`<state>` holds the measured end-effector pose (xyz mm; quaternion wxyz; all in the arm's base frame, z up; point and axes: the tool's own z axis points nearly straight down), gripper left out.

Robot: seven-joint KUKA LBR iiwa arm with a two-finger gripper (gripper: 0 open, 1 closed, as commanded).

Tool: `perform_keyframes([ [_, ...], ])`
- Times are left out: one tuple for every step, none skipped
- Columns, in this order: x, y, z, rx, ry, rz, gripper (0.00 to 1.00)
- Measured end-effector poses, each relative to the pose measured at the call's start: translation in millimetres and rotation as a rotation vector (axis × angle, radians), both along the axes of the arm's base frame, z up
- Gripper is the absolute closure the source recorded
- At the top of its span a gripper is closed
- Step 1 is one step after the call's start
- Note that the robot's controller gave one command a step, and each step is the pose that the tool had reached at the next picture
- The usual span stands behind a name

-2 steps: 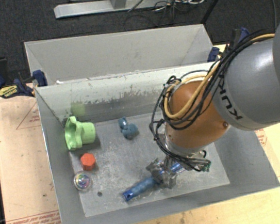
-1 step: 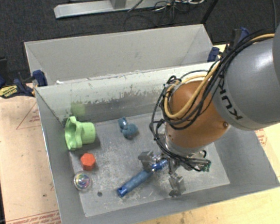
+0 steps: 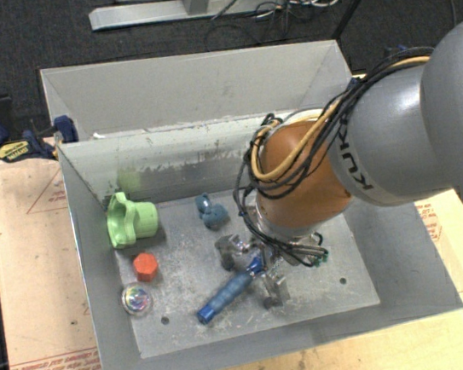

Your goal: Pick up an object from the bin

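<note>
straddling the upper end of the blue stick (image 3: 223, 299), the fingers (image 3: 272, 289) stand spread apart. a green cup (image 3: 130, 220) lies well left.

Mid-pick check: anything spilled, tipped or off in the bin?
Nothing is spilled or broken. Only the green cup stands out, as it lies tipped on its side by the left wall. The blue stick lies slantwise on the bin floor, with its upper end at the open pincer. That looks normal for a pick.

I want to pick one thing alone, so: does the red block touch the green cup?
Apart. The camera view shows bare bin floor between the red block and the green cup.
</note>
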<state>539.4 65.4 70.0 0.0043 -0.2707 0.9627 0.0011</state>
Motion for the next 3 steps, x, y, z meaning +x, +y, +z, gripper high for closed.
perform_keyframes([
  [-2.0,-1,0,-0.002,0.005,-0.002,1.0],
  [-6.4,14,91,-0.002,-0.001,0.103,1.0],
  [-5.9,-10,213,-0.004,-0.003,0.093,1.0],
])
